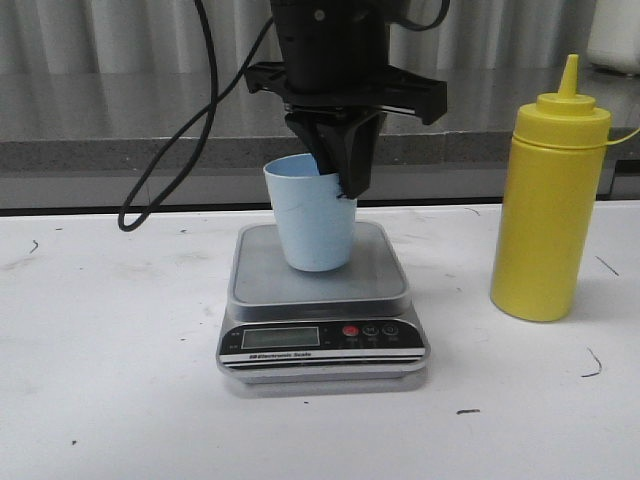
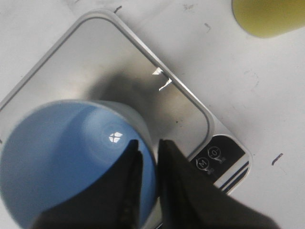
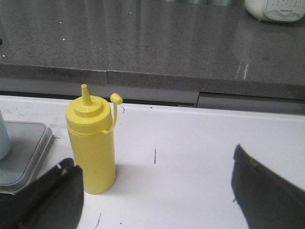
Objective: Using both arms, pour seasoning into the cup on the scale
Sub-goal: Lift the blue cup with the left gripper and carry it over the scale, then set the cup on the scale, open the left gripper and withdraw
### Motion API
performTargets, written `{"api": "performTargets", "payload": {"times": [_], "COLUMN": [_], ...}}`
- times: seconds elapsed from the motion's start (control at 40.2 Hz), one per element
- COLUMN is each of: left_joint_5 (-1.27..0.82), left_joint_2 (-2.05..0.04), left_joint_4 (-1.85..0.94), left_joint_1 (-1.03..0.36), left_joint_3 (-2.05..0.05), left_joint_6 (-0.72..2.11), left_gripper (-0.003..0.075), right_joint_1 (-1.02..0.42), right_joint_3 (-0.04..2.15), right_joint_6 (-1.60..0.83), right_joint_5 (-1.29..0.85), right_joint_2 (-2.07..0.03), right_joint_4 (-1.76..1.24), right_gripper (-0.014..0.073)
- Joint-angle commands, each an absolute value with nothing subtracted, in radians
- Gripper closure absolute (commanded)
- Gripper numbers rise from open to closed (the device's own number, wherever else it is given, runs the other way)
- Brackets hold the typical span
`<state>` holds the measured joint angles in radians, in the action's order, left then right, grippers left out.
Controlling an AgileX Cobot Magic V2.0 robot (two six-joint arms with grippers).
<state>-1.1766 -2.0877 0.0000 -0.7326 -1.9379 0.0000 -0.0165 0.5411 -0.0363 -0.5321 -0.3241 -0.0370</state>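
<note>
cup on scale, seasoning standing right of scale on table

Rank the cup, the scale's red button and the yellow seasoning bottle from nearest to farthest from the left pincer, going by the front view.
1. Cup: its rim is clamped in the left pincer.
2. Red button: below, on the scale's front panel.
3. Seasoning bottle: far off to the right, on the table.
</note>
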Motion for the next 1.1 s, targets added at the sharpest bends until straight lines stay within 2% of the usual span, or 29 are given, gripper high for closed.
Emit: {"api": "performTargets", "payload": {"times": [0.0,0.05,0.125,0.224,0.299,0.398,0.548,0.672,0.872,1.071], "left_joint_5": [-1.18,-1.196,-1.227,-1.267,-1.267,-1.267,-1.267,-1.267,-1.267,-1.262], "left_joint_2": [-2.032,-2.032,-2.032,-2.032,-2.028,-2.012,-1.976,-1.944,-1.852,-1.717], "left_joint_4": [0.0,0.0,0.0,0.006,0.006,0.006,0.0,0.006,0.057,0.067], "left_joint_1": [-0.739,-0.739,-0.739,-0.739,-0.739,-0.739,-0.739,-0.734,-0.713,-0.603], "left_joint_3": [-1.974,-1.979,-1.996,-2.034,-2.057,-2.071,-2.071,-2.059,-1.971,-1.797], "left_joint_6": [-0.006,-0.006,-0.006,-0.006,-0.006,-0.006,-0.006,-0.006,-0.006,-0.017], "left_gripper": [0.0375,0.0287,0.022,0.0225,0.0255,0.035,0.058,0.0743,0.074,0.074], "right_joint_1": [-0.012,-0.012,-0.012,-0.012,-0.012,-0.012,-0.012,-0.012,-0.012,-0.012], "right_joint_3": [0.575,0.575,0.575,0.575,0.575,0.575,0.575,0.575,0.575,0.575], "right_joint_6": [-0.04,-0.04,-0.04,-0.04,-0.04,-0.04,-0.04,-0.04,-0.04,-0.04], "right_joint_5": [-0.449,-0.449,-0.449,-0.449,-0.449,-0.449,-0.449,-0.449,-0.449,-0.449], "right_joint_2": [-0.339,-0.339,-0.339,-0.339,-0.339,-0.339,-0.339,-0.339,-0.339,-0.339], "right_joint_4": [-0.043,-0.043,-0.043,-0.043,-0.043,-0.043,-0.043,-0.043,-0.043,-0.043], "right_gripper": [-0.0049,-0.0049,-0.0049,-0.0049,-0.0049,-0.0049,-0.0049,-0.0049,-0.0049,-0.0049]}}
